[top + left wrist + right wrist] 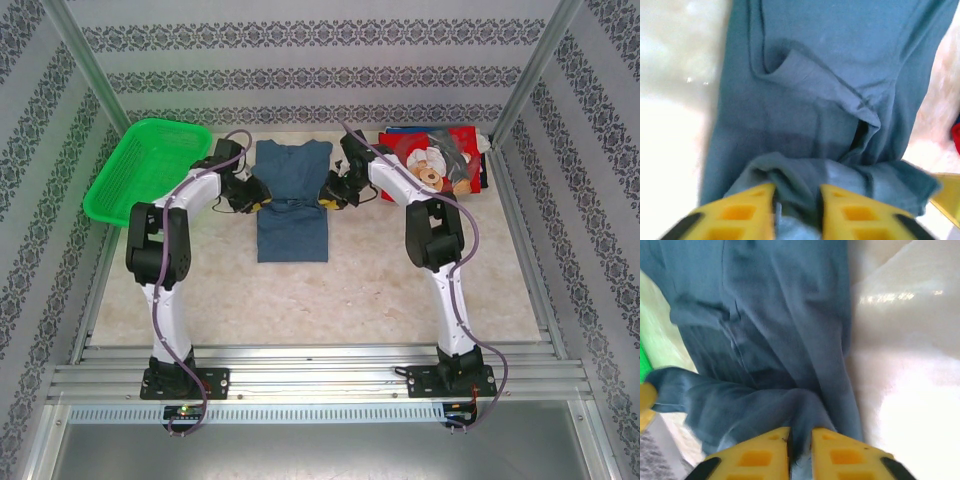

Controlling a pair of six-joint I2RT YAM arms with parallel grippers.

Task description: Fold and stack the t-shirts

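Both sides of the slate-blue t-shirt (292,205) sit pinched in the left claw (797,194) and right claw (800,434), apparently to fold it over lengthwise.

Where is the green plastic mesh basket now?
In the top view, the green plastic mesh basket sits far left, left of the slate-blue t-shirt.

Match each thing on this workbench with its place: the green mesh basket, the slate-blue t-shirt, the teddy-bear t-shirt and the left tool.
Things
1. green mesh basket
2. slate-blue t-shirt
3. teddy-bear t-shirt
4. left tool

Places
A. centre, spread out lengthwise
B. at the slate-blue t-shirt's left edge
C. far left corner
D. far right corner

Pairs: 1-C, 2-A, 3-D, 4-B
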